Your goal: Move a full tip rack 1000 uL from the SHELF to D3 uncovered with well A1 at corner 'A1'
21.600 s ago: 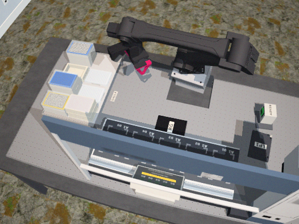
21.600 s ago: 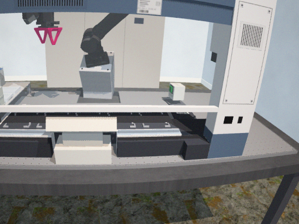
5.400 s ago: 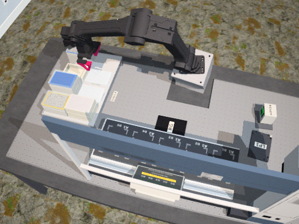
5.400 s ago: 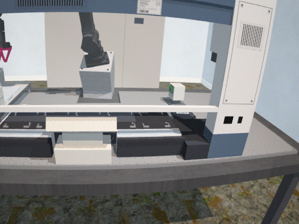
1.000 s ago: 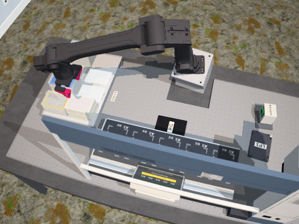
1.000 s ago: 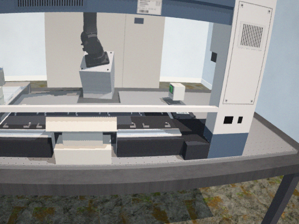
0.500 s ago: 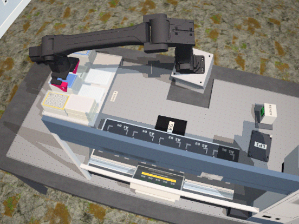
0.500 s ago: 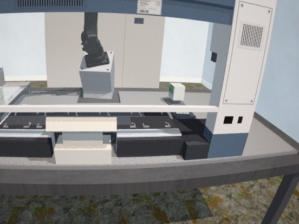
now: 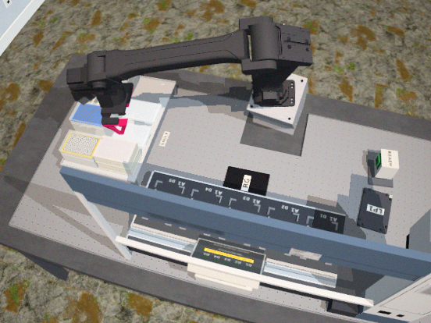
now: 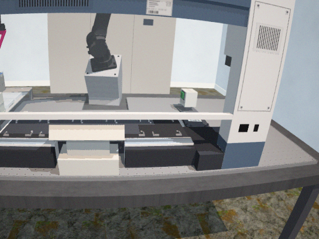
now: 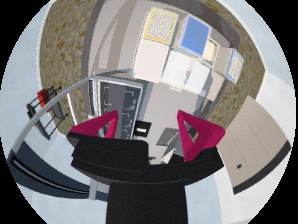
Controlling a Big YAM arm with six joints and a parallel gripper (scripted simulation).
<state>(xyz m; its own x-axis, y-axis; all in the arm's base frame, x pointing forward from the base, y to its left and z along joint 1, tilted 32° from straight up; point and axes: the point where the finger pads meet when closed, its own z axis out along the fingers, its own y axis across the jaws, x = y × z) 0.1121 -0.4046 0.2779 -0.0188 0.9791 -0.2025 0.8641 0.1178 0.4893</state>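
The dark arm point(image 9: 176, 51) reaches from its pedestal point(image 9: 297, 102) toward nine o'clock, wrist bent down over the labware shelf point(image 9: 165, 102). Its gripper point(image 9: 117, 124) hangs spread wide and empty, magenta fingers well apart. At about eight o'clock from the gripper sits a yellow-rimmed tip rack point(image 9: 80, 144) showing grey; a blue-topped rack point(image 9: 87, 114) lies at nine o'clock. Deck position D3 point(image 9: 247, 200) is well apart.

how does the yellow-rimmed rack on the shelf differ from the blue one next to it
The yellow-rimmed rack shows a pale speckled grey field from above, while the blue-topped rack shows a plain, even blue top. The yellow-rimmed rack sits at the shelf's front corner by the blue beam; the blue-topped rack sits further back, partly under the open pincer. The yellow-rimmed rack is fully in sight; the blue-topped one is partly hidden. Both are rectangular and lie flat.
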